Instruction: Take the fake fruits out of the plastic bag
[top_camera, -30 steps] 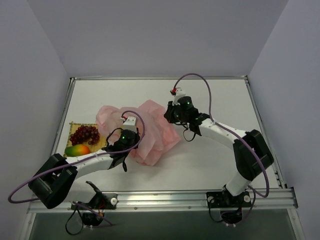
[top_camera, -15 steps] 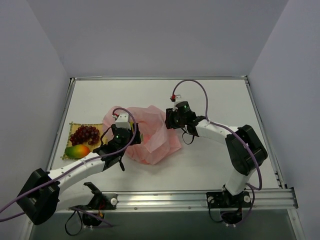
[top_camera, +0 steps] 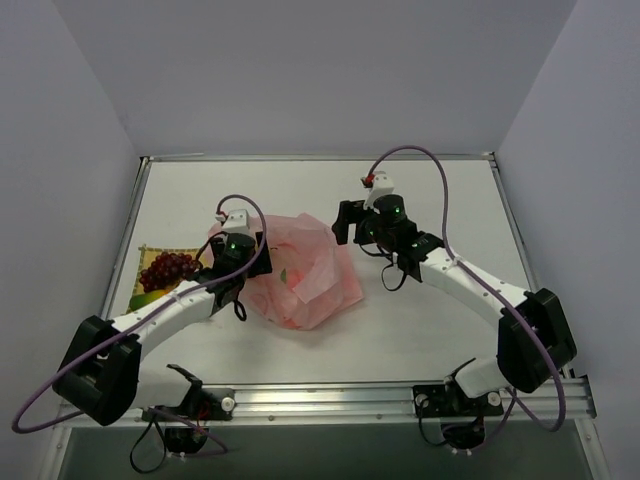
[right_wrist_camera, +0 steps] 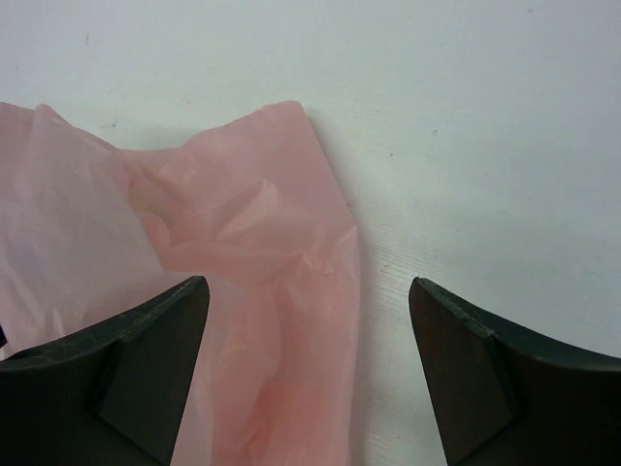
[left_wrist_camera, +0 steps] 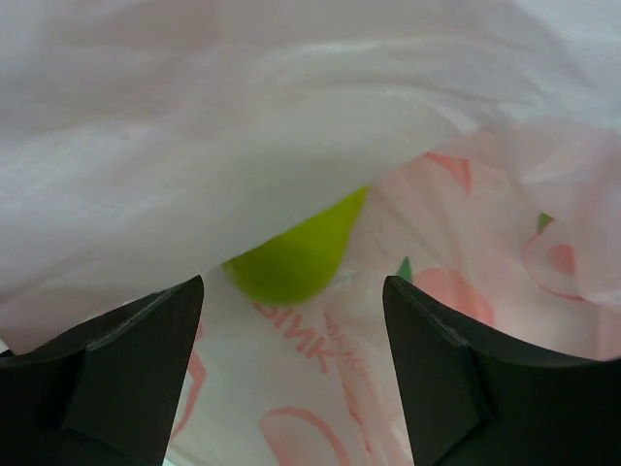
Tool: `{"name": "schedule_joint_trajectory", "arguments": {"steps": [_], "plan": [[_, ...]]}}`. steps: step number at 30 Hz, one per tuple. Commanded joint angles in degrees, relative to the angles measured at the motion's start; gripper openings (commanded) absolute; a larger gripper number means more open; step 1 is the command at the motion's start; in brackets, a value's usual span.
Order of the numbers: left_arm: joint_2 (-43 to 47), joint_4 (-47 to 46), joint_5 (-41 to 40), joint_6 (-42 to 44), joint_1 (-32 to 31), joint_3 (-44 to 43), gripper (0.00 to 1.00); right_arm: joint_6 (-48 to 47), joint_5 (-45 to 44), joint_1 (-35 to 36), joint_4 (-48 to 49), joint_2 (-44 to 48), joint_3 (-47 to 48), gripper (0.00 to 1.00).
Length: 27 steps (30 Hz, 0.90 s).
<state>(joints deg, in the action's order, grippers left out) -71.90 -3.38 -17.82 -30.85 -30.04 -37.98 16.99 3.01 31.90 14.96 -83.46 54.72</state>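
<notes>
Your left gripper (left_wrist_camera: 291, 340) is standing with its jaws apart, and nothing is sitting between them. Straight ahead of them, a little beyond the tips, a green fruit (left_wrist_camera: 291, 257) is peeking out from under a fold of the bag (left_wrist_camera: 194, 146), and the printed lower layer is lying under it. Only a part of it is showing and it is looking round, so I cannot tell a long axis.

Your right gripper (right_wrist_camera: 306, 369) is also standing open and empty. The bag's edge is lying ahead and to the left of its jaws, with bare table (right_wrist_camera: 466, 146) to the right, and no fruit is showing there. So I am judging that the left arm is the nearer one, and the coming move is depending on going straight forward under that fold. Behind the left jaws, outside the bag, the grapes (top_camera: 168, 268) are already resting on the mat (top_camera: 150, 255).

Compared with one second before, both pairs of jaws are opening from a closed state. The bag is no longer being lifted and is lying flatter, and the right arm is drawing back from it.
</notes>
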Motion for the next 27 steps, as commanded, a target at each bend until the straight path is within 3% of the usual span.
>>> {"name": "schedule_joint_trajectory", "arguments": {"steps": [1, 10, 20, 26, 27], "plan": [[-1.84, -0.22, 4.20, 5.18, 2.62, -4.65, 0.73, -0.82, -0.90, -0.17, -1.16, 4.09, -1.37, 0.80], [-3.60, -2.34, 2.18, 7.38, 3.41, -5.09, 0.93, -1.17, 5.86, 1.93, -3.01, 8.22, -1.02, 0.87], [-11.41, -4.00, 8.59, 9.67, 5.87, -7.99, 0.95, -0.91, 13.08, 5.62, -3.98, 13.85, -0.05, 0.92], [-11.86, -5.06, 7.63, 10.02, 6.31, -9.04, 1.00, -2.05, 11.94, 9.84, -5.56, 11.31, 0.82, 0.95], [-11.95, -5.41, 7.54, 10.02, 6.40, -9.05, 0.96, -2.40, 11.85, 10.63, -5.56, 10.17, 0.83, 0.95]]}}
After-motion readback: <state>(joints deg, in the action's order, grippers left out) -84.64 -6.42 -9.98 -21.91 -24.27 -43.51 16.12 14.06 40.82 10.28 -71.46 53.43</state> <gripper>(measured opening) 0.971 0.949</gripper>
